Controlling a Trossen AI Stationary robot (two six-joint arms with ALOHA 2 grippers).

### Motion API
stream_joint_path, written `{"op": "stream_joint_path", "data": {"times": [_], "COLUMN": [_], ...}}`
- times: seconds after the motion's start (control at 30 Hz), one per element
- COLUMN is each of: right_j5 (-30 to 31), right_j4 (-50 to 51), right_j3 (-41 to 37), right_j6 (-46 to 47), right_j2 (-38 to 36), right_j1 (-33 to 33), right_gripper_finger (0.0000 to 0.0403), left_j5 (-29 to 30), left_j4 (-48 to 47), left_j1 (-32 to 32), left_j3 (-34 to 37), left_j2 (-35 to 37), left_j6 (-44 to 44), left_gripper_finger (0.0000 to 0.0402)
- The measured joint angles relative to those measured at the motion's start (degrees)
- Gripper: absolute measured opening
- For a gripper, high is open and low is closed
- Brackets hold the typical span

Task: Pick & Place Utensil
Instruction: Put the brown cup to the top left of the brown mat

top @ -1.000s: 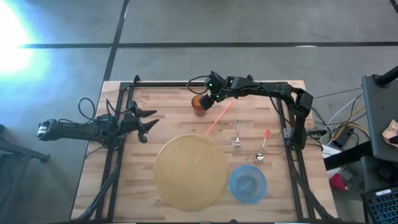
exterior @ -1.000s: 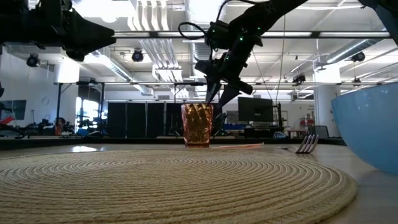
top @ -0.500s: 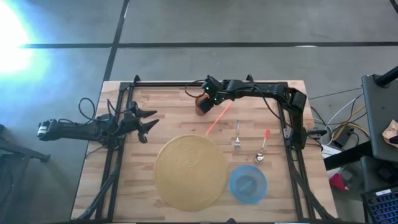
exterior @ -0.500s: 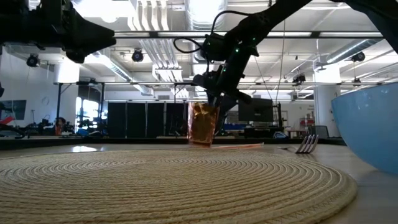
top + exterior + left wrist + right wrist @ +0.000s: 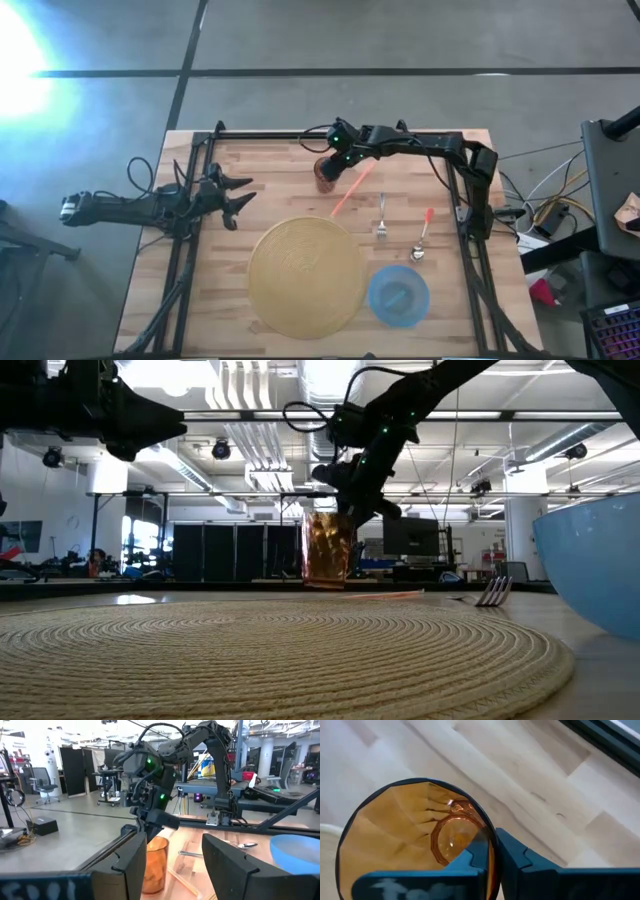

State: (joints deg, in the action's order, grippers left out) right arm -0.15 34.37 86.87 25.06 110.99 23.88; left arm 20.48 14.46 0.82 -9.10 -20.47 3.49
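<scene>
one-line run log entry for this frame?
right gripper: shut on amber cup rim, cup lifted | left gripper: open, idle at table's left | fork, spoon: untouched

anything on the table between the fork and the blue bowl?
Nothing squarely between: the high view shows bare wood from fork to blue bowl; the spoon lies just right of that line.
</scene>
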Motion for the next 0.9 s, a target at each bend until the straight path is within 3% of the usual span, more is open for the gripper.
{"op": "stream_joint_path", "data": {"times": [0.3,0.9], "right_j5": [-3.4,-3.5], "right_j4": [3.2,5.8], "right_j3": [0.0,0.0], "right_j6": [-2.1,-5.7], "right_j2": [-4.1,-6.8], "right_j1": [-1.5,-10.2], "right_gripper_finger": [0.0015,0.0014], "left_j5": [0.0,-0.9], "left_j4": [1.1,1.8], "left_j1": [0.0,0.0], "left_j3": [0.0,0.0], "left_j2": [0.0,-2.6], "left_j6": [4.2,0.9], "left_gripper_finger": [0.0186,0.0186]}}
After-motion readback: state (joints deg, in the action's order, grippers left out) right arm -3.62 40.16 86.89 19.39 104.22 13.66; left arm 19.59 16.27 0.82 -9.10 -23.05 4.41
